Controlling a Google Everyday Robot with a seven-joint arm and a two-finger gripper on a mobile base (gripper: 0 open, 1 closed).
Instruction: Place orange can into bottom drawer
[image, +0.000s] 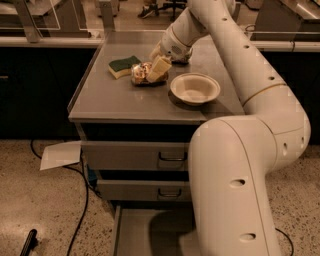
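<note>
On the desk (115, 100): one orange can (140, 73), one sponge (123, 66), one bowl (195, 88), one gripper (154, 72) at the can. Below: three drawers (131, 156), counting the bottom drawer (142, 231).
</note>
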